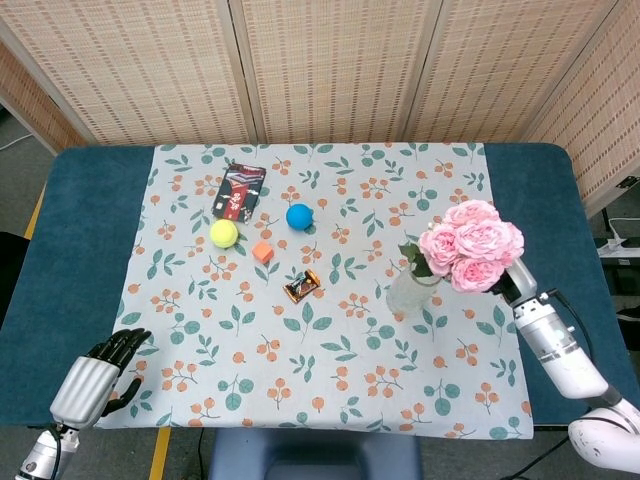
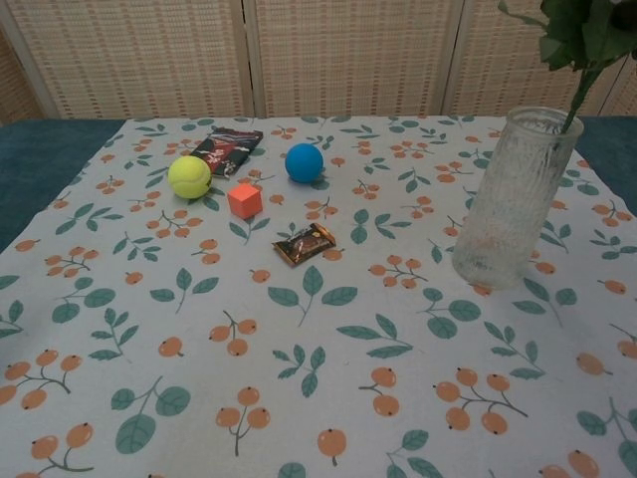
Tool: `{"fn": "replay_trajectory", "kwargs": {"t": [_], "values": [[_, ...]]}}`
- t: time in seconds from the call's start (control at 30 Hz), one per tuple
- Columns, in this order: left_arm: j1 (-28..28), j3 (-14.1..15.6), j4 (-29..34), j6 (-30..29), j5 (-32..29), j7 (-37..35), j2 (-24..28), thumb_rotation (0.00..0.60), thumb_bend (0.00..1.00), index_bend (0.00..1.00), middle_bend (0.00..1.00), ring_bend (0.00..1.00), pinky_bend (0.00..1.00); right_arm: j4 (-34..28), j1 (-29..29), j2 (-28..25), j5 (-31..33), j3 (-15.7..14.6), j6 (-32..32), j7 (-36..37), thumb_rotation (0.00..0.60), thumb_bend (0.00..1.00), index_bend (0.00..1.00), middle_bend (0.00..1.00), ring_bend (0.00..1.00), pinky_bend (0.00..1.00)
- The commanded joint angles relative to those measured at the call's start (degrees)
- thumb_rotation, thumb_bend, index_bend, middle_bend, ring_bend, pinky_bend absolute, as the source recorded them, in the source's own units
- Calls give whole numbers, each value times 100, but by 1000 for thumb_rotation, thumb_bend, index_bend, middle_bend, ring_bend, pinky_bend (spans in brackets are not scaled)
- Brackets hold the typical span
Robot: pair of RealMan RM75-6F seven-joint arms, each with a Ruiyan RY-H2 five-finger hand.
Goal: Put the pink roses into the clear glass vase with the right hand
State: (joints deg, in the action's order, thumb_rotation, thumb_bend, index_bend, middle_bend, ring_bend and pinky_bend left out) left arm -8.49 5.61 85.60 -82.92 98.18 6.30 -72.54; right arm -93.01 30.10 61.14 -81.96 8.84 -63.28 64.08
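A bunch of pink roses (image 1: 471, 245) hangs above the right side of the cloth, held from below-right by my right hand (image 1: 508, 284), which the blooms mostly hide. The clear glass vase (image 1: 410, 294) stands upright just left of and below the blooms. In the chest view the vase (image 2: 516, 199) is at the right, and the green stems and leaves (image 2: 580, 35) come down from the top right corner. One stem meets the vase's mouth at its right rim. My left hand (image 1: 101, 374) rests at the cloth's near left corner, holding nothing.
On the floral tablecloth (image 1: 300, 400) lie a yellow ball (image 1: 223, 233), a blue ball (image 1: 299, 216), a small orange cube (image 1: 262, 251), a wrapped candy (image 1: 303, 286) and a dark snack packet (image 1: 239, 191). All sit left of the vase. Wicker screens stand behind the table.
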Motion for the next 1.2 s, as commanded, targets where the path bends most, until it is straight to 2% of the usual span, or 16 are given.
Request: {"fn": "replay_trajectory", "kwargs": {"t": [0.03,0.17,0.27,0.47,0.53,0.8,0.9,0.97,1.0,1.03,1.1,1.13,1.2], "values": [[1,-1,-2,6,-9,0,0,600,382,111,131,146,364,290,59,143,12,-8,223,194,600,557,779,903,927,1000],[1,-6,-4,10,-18,-6,-4,600,382,111,131,146,365,531,111,172,-248,-113,389,582,600,374,646,903,925,1000],[0,-2,-10,9,-10,-9,-7,600,382,111,131,147,365,684,150,169,-453,-210,461,766,600,252,488,903,922,1000],[5,-6,-11,13,-27,-11,-6,600,381,111,132,146,365,927,132,184,-802,-387,329,894,600,115,30,903,907,1000],[7,-16,-15,12,-43,-16,-7,600,382,111,132,146,365,1013,93,199,-885,-439,222,801,600,106,0,903,902,1000],[3,-19,-31,29,-55,-21,-16,600,381,111,131,146,364,1355,-239,185,-1118,-607,-469,404,600,100,0,903,876,1000],[-2,-32,-54,39,-81,-54,-16,600,381,111,131,146,364,1708,-585,242,-1202,-744,-943,-424,600,100,51,901,834,1000],[2,-62,-69,28,-127,-98,-14,600,381,111,131,146,364,1915,-895,324,-1014,-803,-1129,-1550,600,100,103,880,806,1000],[5,-74,-77,21,-145,-113,-12,600,381,111,131,146,364,1965,-1041,375,-858,-796,-1197,-2200,600,100,113,857,785,999],[10,-87,-86,9,-163,-121,-8,600,381,111,131,146,364,1963,-1254,452,-580,-760,-1308,-3171,600,99,120,827,757,994],[19,-98,-88,-13,-171,-114,-4,600,381,111,131,146,365,1677,-1502,514,-102,-661,-1471,-4850,600,99,124,748,682,971],[27,-99,-85,-33,-166,-108,-2,600,381,111,131,146,365,1454,-1626,530,46,-625,-1701,-5932,600,100,101,685,626,948],[33,-99,-63,-58,-150,-95,10,600,382,111,131,146,364,1108,-1821,645,222,-538,-2133,-7010,600,95,40,598,550,914]]}}
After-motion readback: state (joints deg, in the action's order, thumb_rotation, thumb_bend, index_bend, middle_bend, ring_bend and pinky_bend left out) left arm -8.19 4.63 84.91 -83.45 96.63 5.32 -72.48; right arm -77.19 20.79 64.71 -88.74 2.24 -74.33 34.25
